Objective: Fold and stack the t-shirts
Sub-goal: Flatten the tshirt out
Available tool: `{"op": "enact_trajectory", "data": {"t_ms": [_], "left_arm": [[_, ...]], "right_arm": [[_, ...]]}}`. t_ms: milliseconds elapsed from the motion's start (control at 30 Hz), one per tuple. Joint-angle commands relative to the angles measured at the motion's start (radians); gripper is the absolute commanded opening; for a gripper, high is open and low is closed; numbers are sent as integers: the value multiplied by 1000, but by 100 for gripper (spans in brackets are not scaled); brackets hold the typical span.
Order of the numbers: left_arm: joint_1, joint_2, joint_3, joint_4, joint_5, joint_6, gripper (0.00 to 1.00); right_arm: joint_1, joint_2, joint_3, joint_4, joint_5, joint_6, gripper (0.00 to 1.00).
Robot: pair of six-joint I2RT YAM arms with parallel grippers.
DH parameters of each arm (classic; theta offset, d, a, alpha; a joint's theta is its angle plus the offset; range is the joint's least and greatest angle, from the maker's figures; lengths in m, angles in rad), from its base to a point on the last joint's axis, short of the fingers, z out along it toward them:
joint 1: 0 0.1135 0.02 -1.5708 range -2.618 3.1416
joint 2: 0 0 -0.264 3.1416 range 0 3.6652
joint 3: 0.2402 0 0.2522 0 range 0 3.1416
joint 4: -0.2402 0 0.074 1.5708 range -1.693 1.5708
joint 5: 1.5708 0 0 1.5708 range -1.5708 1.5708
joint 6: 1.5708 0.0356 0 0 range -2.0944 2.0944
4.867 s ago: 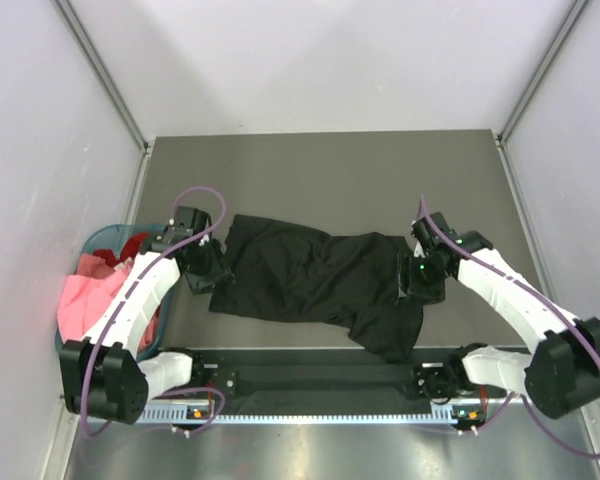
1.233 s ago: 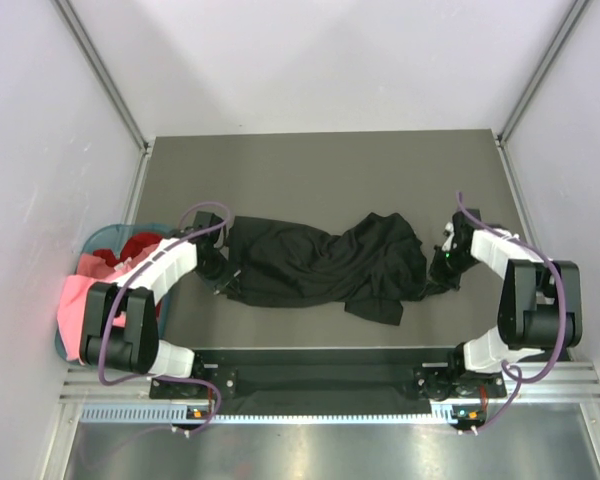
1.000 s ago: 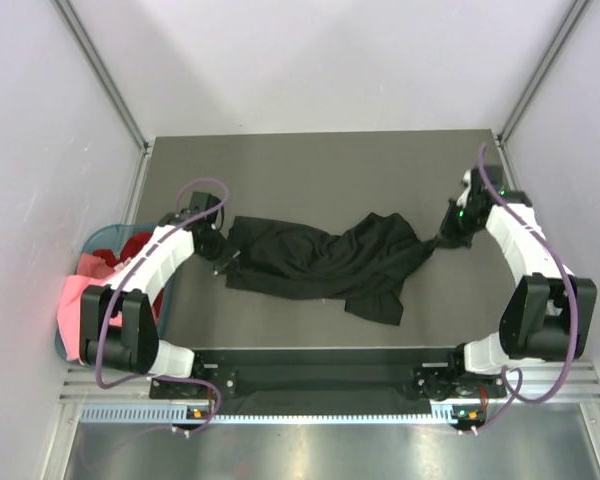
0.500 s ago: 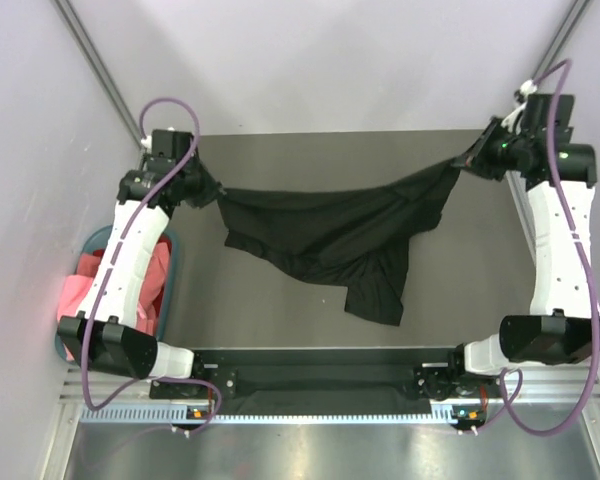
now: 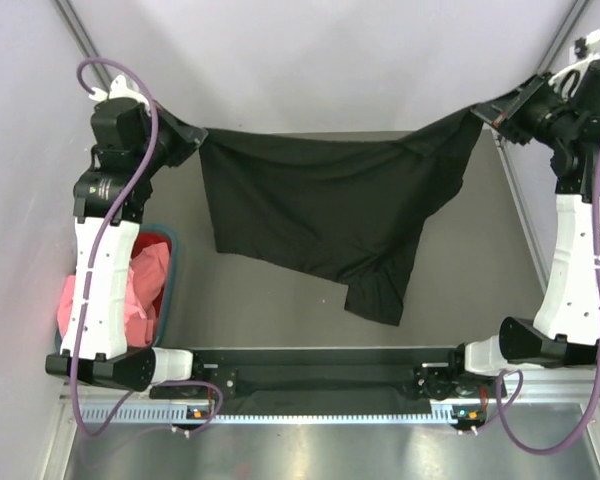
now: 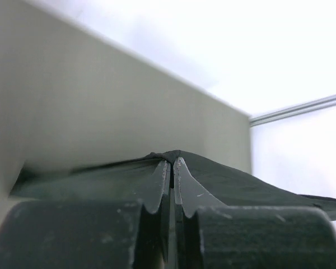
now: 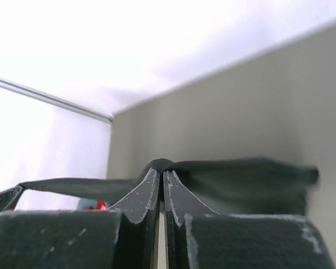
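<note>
The grey surface [image 5: 320, 330] spans the cell from side to side. Above it the black t-shirt [image 5: 320, 205] is stretched out in the air like a sheet. Its long axis runs left to right along the taut top edge, and the body hangs down toward the near side. 1 loose flap droops lowest at the near right, and I cannot tell whether it touches the surface.

Off the left edge of the surface sits the round teal basket [image 5: 169, 250], with the pink t-shirt [image 5: 130, 300] and the red t-shirt [image 5: 148, 243] bundled inside.

The left end effector [image 5: 188, 143] pinches the shirt's top left corner, jaws nearly together with only thin cloth between them. The right end effector [image 5: 488, 112] pinches the top right corner the same way. Both wrist views show black fabric fanning out from the fingertips.

The garment lies between and below the 2 grips, so neither arm is nearer. Laying it flat probably means lowering both corners evenly, keeping the top edge parallel to the far edge of the surface.

The shirt is plain, and no brand, label or writing can be read anywhere.
</note>
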Motion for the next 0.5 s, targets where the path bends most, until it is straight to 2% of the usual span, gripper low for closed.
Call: {"op": "enact_trajectory", "data": {"t_ms": [0, 233, 400, 467], "left_arm": [[7, -41, 57, 158, 41, 33, 0], [5, -21, 178, 173, 18, 78, 0], [0, 51, 266, 179, 12, 87, 0], [0, 91, 287, 176, 13, 89, 0]], "right_arm": [[-16, -63, 63, 156, -28, 27, 0], [-22, -8, 218, 306, 27, 52, 0], [-24, 24, 205, 493, 33, 93, 0], [-28, 38, 220, 515, 47, 83, 0]]}}
